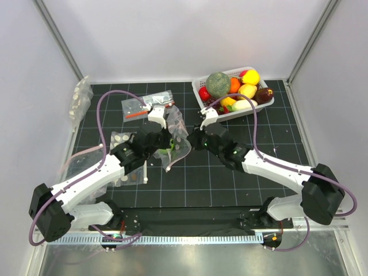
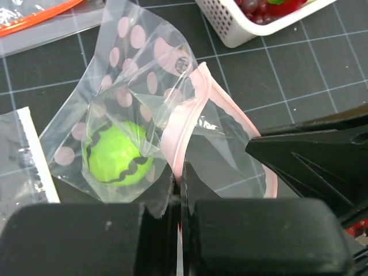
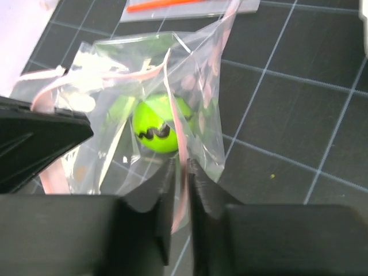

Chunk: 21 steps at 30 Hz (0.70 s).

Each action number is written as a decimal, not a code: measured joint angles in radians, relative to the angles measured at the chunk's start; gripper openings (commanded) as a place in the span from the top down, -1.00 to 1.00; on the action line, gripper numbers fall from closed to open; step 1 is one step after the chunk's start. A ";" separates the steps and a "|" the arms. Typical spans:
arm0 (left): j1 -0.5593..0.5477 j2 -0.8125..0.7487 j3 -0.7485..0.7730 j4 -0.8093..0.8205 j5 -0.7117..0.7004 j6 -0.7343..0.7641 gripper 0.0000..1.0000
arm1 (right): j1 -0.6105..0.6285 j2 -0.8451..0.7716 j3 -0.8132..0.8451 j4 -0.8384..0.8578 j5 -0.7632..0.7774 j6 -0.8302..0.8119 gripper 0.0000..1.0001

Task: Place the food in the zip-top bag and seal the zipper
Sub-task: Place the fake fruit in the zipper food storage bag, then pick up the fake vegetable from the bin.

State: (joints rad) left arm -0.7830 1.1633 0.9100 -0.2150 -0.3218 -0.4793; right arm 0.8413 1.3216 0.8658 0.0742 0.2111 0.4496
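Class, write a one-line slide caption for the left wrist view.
Left gripper shut on the pink zipper of a dotted clear bag with a green fruit inside.

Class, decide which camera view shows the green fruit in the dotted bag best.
Left wrist: the green fruit is large and sharp through the zip-top bag. Right wrist shows it smaller, crossed by the pink zipper. Top external shows only a green speck.

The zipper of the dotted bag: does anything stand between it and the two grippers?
Nothing visible does. The left gripper is shut on the zipper itself, the right gripper is still closing on it, and the green fruit lies inside the bag.
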 measured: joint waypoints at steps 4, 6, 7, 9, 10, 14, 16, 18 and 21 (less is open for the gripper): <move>-0.003 0.000 0.002 -0.021 -0.016 0.019 0.99 | 0.001 0.014 0.000 0.003 -0.050 -0.003 0.98; -0.010 0.002 0.008 -0.038 -0.035 0.032 1.00 | 0.001 0.014 0.000 0.010 -0.064 -0.003 0.98; -0.018 0.003 0.014 -0.047 -0.050 0.041 0.99 | 0.001 0.014 -0.001 0.018 -0.067 -0.002 0.98; -0.037 0.006 0.029 -0.066 -0.094 0.057 1.00 | 0.001 0.014 -0.011 0.046 -0.068 -0.002 0.98; -0.045 0.006 0.031 -0.071 -0.104 0.061 1.00 | 0.001 0.013 -0.019 0.057 -0.067 -0.001 0.98; -0.062 0.006 0.036 -0.090 -0.161 0.077 1.00 | -0.014 0.014 -0.042 0.084 -0.067 0.011 0.79; -0.062 0.006 0.036 -0.096 -0.177 0.085 1.00 | -0.033 0.014 -0.049 0.098 -0.082 0.022 -0.01; -0.062 0.006 0.036 -0.097 -0.186 0.091 1.00 | -0.050 0.016 -0.049 0.105 -0.094 0.019 -0.23; -0.062 0.006 0.036 -0.097 -0.190 0.096 1.00 | -0.067 0.016 -0.049 0.104 -0.079 -0.001 -0.37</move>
State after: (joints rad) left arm -0.8452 1.1698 0.9463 -0.3122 -0.5117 -0.3836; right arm 0.7746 1.3376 0.8169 0.1780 0.1322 0.4484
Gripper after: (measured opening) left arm 0.020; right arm 0.672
